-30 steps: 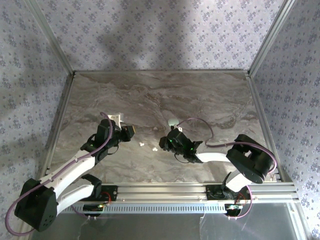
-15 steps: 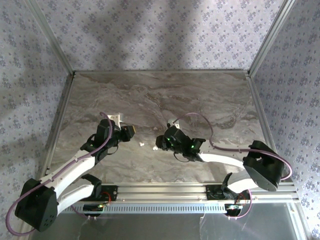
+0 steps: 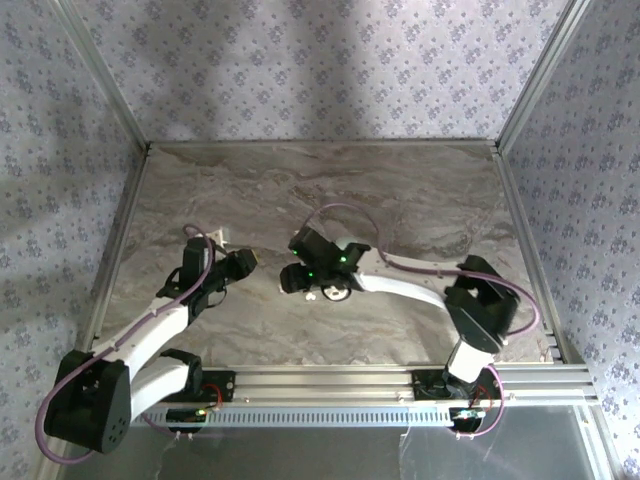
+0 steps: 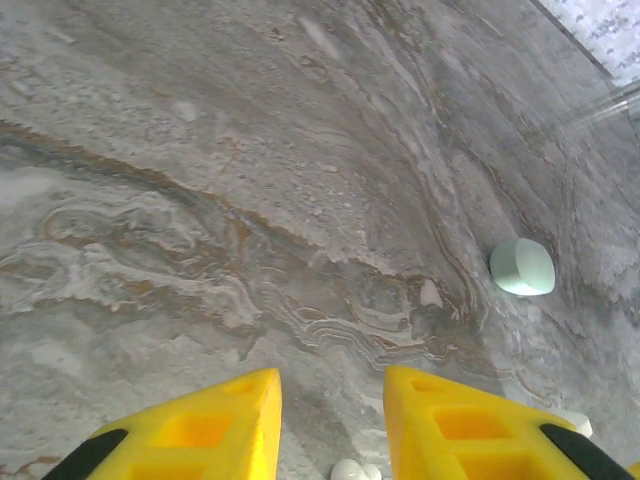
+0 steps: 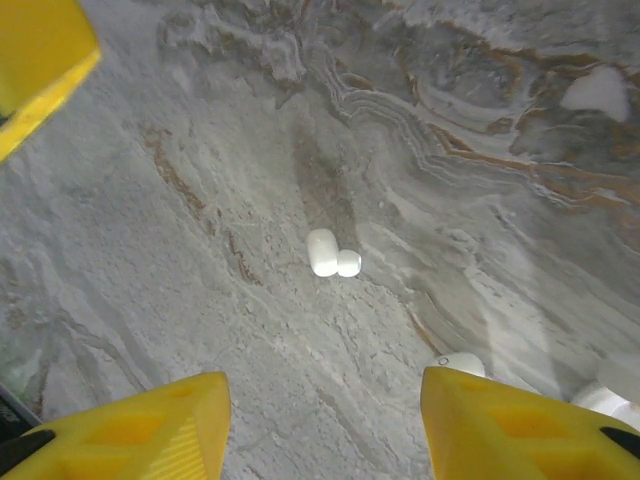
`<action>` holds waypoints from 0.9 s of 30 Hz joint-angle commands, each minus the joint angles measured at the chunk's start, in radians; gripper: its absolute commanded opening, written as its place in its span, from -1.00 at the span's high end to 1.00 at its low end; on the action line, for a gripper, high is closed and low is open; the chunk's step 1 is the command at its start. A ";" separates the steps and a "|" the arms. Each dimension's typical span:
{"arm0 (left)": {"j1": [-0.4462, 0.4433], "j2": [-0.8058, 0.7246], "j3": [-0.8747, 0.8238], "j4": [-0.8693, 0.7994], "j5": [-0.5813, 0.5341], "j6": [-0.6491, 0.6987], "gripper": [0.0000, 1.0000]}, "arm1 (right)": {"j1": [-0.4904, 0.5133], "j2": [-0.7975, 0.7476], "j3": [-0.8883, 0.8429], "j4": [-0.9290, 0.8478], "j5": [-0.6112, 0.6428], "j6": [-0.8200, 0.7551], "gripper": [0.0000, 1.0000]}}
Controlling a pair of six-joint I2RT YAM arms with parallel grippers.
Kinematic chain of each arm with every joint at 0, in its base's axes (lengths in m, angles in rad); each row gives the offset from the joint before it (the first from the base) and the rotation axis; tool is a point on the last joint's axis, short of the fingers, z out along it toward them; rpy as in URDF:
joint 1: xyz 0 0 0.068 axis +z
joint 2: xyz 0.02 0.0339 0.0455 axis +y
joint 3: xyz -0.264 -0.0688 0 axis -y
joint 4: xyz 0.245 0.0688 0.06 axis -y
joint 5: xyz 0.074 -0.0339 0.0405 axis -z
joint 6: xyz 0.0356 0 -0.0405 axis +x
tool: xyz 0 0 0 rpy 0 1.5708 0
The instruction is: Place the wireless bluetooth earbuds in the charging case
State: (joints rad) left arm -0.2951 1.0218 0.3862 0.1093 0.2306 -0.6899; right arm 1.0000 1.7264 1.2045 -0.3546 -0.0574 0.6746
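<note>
Near the middle of the marbled bench [image 3: 400,190], the two arms angle in toward each other, with the left end effector [image 3: 240,262] and the right end effector [image 3: 292,278] close together but apart.

In the left wrist view, the left end effector [image 4: 330,385] has its yellow fingers [image 4: 200,430] parted with a clear gap and is gripping nothing. One of the wireless bluetooth earbuds [image 4: 350,470] lies on the bench in that gap at the bottom edge, cut off by the frame. A mint oval case [image 4: 521,266] rests on the bench well ahead and to the right. It looks like a smooth pebble, and its lid cannot be made out.

In the right wrist view, the right end effector [image 5: 322,385] stands wide open and empty. A small white earbud [image 5: 332,255] lies on the bare bench ahead of the gap, touching neither finger. A second white bit [image 5: 460,362] sits just beside the right-hand finger — too small to identify.
</note>
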 commanded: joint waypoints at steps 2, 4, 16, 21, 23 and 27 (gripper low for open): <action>0.036 -0.042 -0.021 0.028 0.039 -0.034 0.32 | -0.005 0.126 0.148 -0.206 -0.058 -0.082 -0.12; 0.042 -0.053 -0.023 0.026 0.041 -0.037 0.31 | -0.005 0.168 0.194 -0.238 -0.066 -0.088 -0.13; 0.047 -0.078 -0.024 0.020 0.049 -0.038 0.31 | -0.023 0.313 0.333 -0.393 -0.052 -0.122 -0.31; 0.047 -0.081 -0.024 0.019 0.048 -0.036 0.32 | -0.020 0.331 0.343 -0.416 -0.059 -0.124 -0.36; 0.047 -0.081 -0.027 0.020 0.049 -0.037 0.33 | -0.016 0.332 0.343 -0.424 -0.058 -0.122 -0.37; 0.047 -0.081 -0.026 0.021 0.049 -0.037 0.33 | -0.008 0.329 0.340 -0.430 -0.061 -0.120 -0.38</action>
State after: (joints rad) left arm -0.2550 0.9554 0.3672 0.1089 0.2657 -0.7238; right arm 0.9825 2.0369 1.5177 -0.7372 -0.1062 0.5667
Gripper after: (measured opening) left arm 0.336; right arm 0.686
